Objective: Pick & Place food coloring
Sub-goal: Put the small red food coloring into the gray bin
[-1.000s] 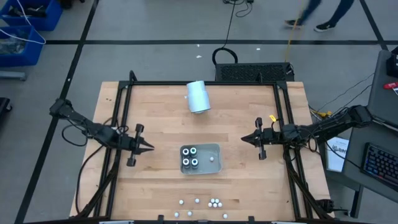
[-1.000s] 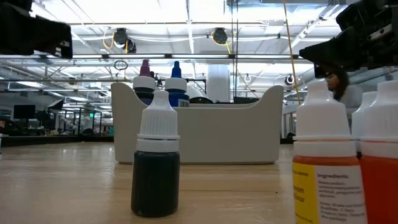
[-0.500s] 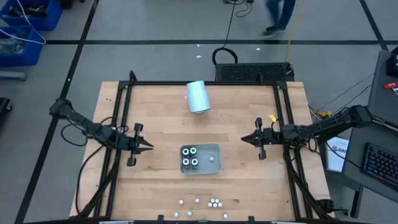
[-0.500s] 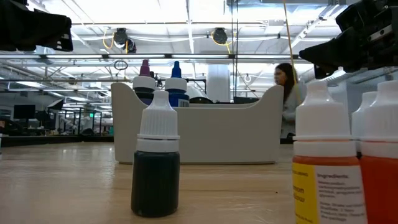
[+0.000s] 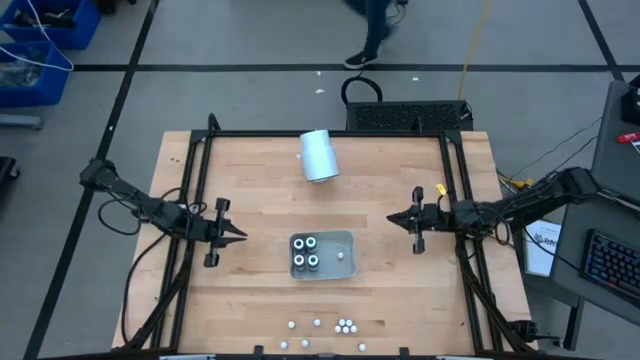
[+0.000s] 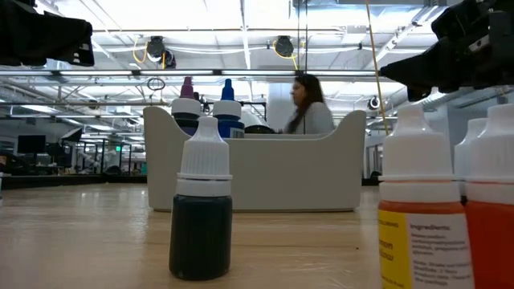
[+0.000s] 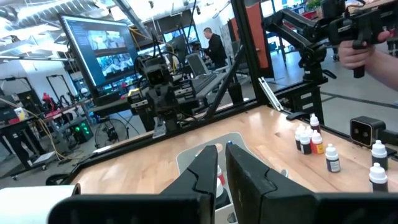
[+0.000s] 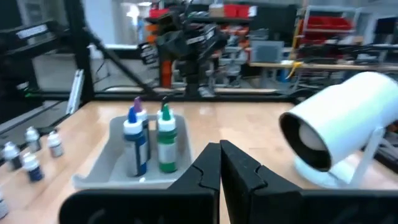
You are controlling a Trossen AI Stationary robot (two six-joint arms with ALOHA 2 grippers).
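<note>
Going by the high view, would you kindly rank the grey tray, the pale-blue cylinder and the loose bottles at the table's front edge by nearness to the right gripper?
From the right gripper:
1. Grey tray, nearest, mid-table, toward the left arm.
2. Pale-blue cylinder, farther, lying near the table's far edge.
3. Loose bottles, standing along the front edge; nearly as far as the cylinder, so these last two are too close to call.

Fifteen food coloring bottles (image 5: 344, 326), one tray (image 5: 348, 240)

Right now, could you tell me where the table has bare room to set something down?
Bare wood lies between the pale cylinder and the grey tray, and on both flanks of the tray under the left gripper and right gripper. The front edge is crowded with loose bottles.
</note>
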